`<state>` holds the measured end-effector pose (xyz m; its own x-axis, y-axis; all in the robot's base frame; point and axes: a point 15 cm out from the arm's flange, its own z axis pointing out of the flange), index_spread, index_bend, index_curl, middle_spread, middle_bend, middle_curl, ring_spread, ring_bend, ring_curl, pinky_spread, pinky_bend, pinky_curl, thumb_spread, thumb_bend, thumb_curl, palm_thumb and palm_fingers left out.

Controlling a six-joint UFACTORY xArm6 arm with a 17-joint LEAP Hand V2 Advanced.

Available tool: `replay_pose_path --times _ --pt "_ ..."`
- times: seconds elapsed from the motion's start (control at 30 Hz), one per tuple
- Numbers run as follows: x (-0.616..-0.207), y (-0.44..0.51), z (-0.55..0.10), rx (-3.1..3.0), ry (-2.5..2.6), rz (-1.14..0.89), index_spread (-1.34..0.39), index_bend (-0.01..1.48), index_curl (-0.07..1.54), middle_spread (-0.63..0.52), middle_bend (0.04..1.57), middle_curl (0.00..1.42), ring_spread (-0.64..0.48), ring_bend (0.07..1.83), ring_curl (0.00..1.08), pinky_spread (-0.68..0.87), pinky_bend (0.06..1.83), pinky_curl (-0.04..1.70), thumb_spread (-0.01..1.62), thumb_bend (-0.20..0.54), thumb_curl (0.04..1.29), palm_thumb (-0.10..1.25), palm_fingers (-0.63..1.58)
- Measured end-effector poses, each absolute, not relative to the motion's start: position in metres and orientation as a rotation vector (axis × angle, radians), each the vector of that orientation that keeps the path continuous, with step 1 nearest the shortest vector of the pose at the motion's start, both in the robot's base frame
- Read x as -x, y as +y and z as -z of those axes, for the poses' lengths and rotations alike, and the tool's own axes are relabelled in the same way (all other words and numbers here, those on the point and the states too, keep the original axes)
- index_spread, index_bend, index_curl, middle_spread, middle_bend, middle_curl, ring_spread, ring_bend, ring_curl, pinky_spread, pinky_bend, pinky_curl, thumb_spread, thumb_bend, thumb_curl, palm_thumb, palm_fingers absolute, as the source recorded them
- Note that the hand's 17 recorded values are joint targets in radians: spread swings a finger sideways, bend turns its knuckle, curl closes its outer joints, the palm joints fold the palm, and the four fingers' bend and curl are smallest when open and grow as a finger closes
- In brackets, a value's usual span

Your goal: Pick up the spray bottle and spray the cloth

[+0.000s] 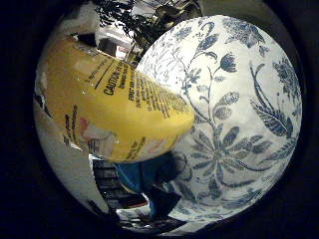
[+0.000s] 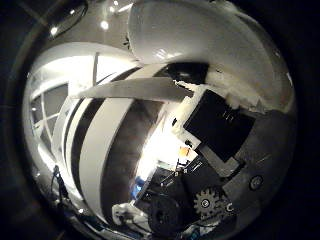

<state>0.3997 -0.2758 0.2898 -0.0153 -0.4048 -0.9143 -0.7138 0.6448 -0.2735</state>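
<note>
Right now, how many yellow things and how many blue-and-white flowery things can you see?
Yellow: 1, the spray bottle, close to the palm.
Blue-and-white flowery: 1, the cloth behind it.
Total: 2.

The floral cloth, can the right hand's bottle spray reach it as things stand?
Probably yes. The yellow spray bottle sits close against the palm, and the blue-and-white floral cloth lies right beside it with nothing between them. The nozzle is out of sight, so its aim cannot be told.

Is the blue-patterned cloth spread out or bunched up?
Spread: the cloth lies mostly smooth beyond the yellow spray bottle, its floral print unbroken by visible folds.
</note>
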Motion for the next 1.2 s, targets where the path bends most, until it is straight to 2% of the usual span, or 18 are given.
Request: replay_pose_path --times 0.27,0.57,0.97,1.2 --pt "-0.385 -0.273 -0.359 1.184 1.703 -0.329 -0.16 1.17 0.65 -0.07 1.3 0.56 -0.14 1.44 0.55 -0.18 1.18 0.86 0.92 -0.012 0.74 1.1 1.23" --pt "-0.385 -0.209 -0.425 1.514 1.741 -0.361 -0.16 1.17 0.64 -0.08 1.31 0.55 -0.14 1.44 0.54 -0.19 1.13 0.93 0.94 -0.013 0.77 1.08 1.23" --pt "-0.39 -0.109 -0.449 2.08 1.81 -0.394 -0.16 1.17 0.64 -0.08 1.31 0.55 -0.14 1.44 0.54 -0.2 1.09 1.0 0.96 -0.013 0.78 1.06 1.23" --pt "-0.371 -0.09 -0.452 2.424 1.895 -0.265 -0.16 1.17 0.64 -0.08 1.3 0.55 -0.14 1.43 0.54 -0.21 1.08 1.02 0.97 -0.014 0.78 1.05 1.23"
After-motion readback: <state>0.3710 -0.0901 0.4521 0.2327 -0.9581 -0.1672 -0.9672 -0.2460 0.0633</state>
